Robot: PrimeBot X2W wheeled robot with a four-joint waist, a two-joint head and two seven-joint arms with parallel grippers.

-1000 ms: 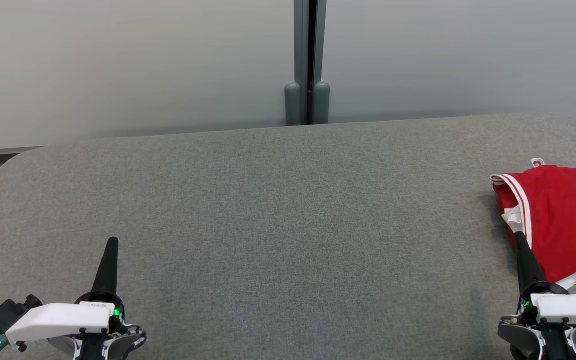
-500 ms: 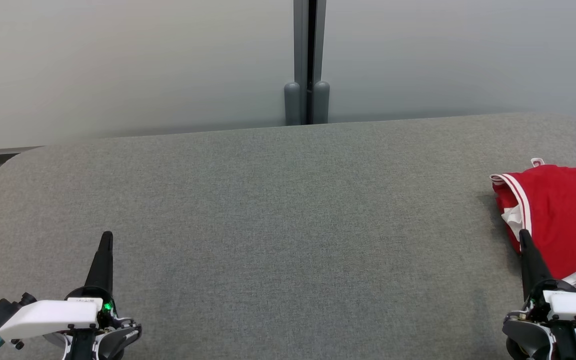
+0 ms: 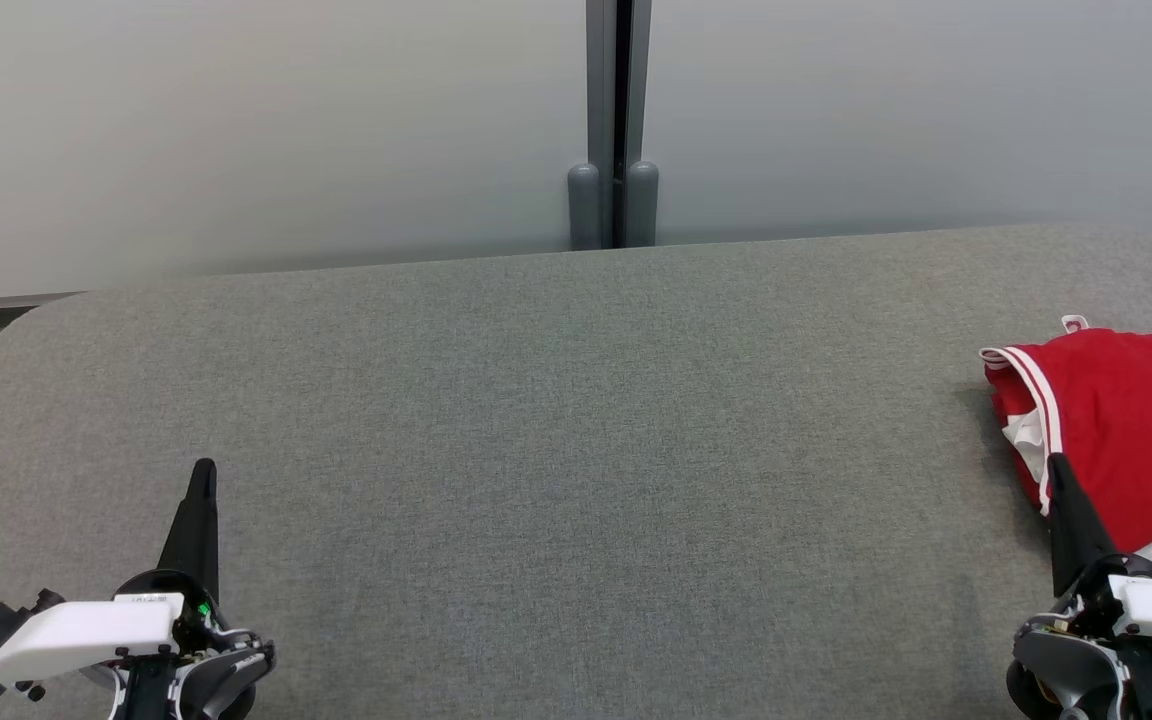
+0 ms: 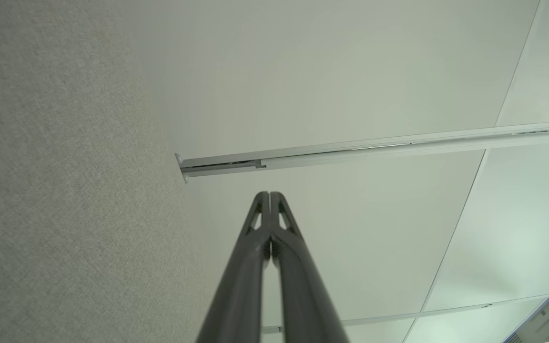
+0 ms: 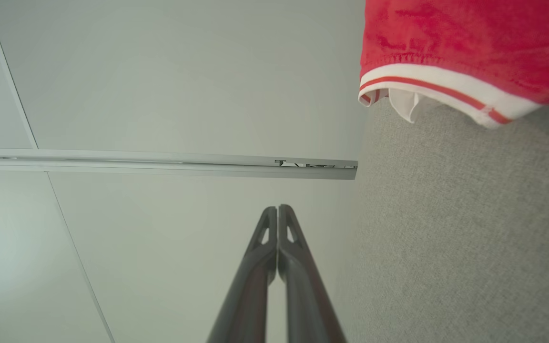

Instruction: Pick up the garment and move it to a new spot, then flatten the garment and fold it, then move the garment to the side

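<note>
Head view: red garment (image 3: 1126, 430) (white-striped trim) lies at right; left hand (image 3: 202, 468), right hand (image 3: 1055, 462) clenched empty

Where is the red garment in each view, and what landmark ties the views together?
Head view: garment at the right edge, mid-height, on the grey surface.
Right wrist view: garment in the upper right corner, striped hem lowest.
Left wrist view: grey surface along the left, wall rail across the middle.
Shared landmark: the grey surface, at right in the right wrist view.
</note>
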